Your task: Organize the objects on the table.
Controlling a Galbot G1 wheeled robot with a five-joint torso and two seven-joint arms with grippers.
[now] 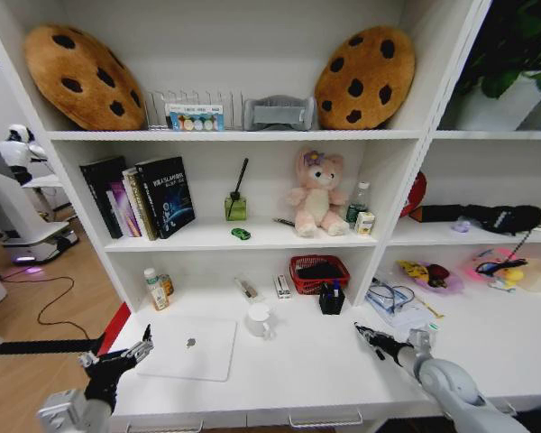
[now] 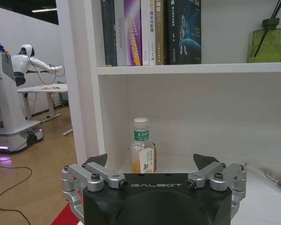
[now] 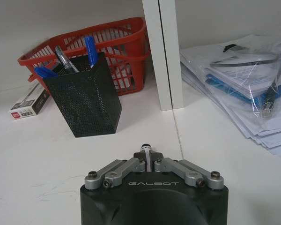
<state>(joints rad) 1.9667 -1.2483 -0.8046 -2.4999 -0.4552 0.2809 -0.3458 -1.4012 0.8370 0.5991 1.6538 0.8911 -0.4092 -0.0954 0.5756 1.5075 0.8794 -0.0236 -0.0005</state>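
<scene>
At the near left corner of the white bench (image 1: 316, 379), you see the left pincer (image 1: 142, 346) held just beyond the bench edge, close to the silver laptop (image 1: 191, 347). Its fingers (image 2: 97, 161) are spread wide, with nothing between them. In the left wrist view, you see it pointing toward a small bottle with a white cap (image 2: 142, 146) that stands well ahead of it under the book shelf (image 2: 192, 68).

On the right side, you see the right pincer (image 1: 361, 331) just above the bench surface. Its fingers (image 3: 147, 151) are pressed together on a thin pen. Ahead of it stands a black mesh pen cup (image 3: 84, 99) containing blue-capped pens (image 3: 90, 48). The cup touches a red basket (image 3: 124, 47) behind it.

The closed laptop lies flat on the bench, left of a white mug (image 1: 260, 319). A tiny green toy car (image 1: 242, 234) sits on the shelf above, left of the pink plush toy (image 1: 315, 194).
</scene>
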